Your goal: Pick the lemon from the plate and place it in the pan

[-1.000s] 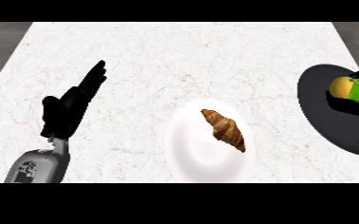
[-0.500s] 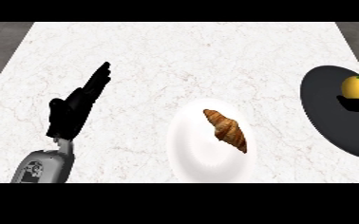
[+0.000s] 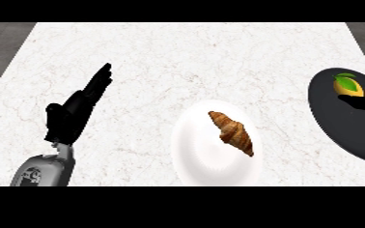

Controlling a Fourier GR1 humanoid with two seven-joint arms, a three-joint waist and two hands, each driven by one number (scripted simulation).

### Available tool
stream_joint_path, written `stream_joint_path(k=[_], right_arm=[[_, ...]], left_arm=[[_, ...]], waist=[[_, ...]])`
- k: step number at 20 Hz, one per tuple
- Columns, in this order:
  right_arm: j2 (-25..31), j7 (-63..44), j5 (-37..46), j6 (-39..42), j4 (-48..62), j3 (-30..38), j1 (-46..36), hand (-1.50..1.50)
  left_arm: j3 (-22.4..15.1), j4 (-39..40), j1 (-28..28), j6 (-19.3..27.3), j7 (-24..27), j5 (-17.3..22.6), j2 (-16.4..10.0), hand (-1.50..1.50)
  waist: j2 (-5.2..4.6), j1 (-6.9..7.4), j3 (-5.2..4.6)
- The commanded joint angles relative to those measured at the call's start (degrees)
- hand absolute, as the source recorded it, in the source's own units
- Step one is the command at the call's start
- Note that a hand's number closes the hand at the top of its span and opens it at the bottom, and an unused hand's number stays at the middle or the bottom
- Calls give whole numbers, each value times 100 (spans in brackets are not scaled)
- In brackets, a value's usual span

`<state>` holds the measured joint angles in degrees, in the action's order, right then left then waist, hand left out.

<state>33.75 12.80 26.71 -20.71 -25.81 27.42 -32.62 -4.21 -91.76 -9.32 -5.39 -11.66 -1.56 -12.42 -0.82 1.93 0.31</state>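
At the right edge, the lemon (image 3: 349, 87) lay inside the black pan (image 3: 333, 125), well apart from the white plate (image 3: 203, 162), which bore only a croissant (image 3: 231, 133). The left hand (image 3: 71, 113) rested with straight fingers, holding nothing, and the right hand was unseen. The placing looked done, so any pull-away was best made without nudging the pan.

The yellow lemon (image 3: 349, 87) lies in the dark pan (image 3: 332, 123), well apart from the white plate (image 3: 201, 160).

The white marbled counter (image 3: 214, 58) bears a round white plate (image 3: 202, 150). A round black pan (image 3: 336, 121) lies right of it, apart.
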Motion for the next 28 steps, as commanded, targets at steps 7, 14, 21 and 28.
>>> stream_joint_path(k=[7, 14, 21, 28], right_arm=[[221, 1692, -1696, 1200, 565, 1474, -63, -150], [531, 2704, -2088, 2632, 845, 1651, 756, -150], [691, 3591, -2382, 3039, 911, 1687, 1213, -150], [-155, 4097, -2783, 3321, -13, 1439, 2364, -150]], left_arm=[[-146, -5, 126, 170, 108, -243, 179, 0], [143, 69, -12, -6, -157, -81, 14, 0], [384, 182, -121, -216, 10, -8, -77, 0], [47, -124, 158, 76, -142, -419, 317, 0]], waist=[[6, -57, 2], [51, -166, -16], [55, -149, -18], [95, -229, -35]])
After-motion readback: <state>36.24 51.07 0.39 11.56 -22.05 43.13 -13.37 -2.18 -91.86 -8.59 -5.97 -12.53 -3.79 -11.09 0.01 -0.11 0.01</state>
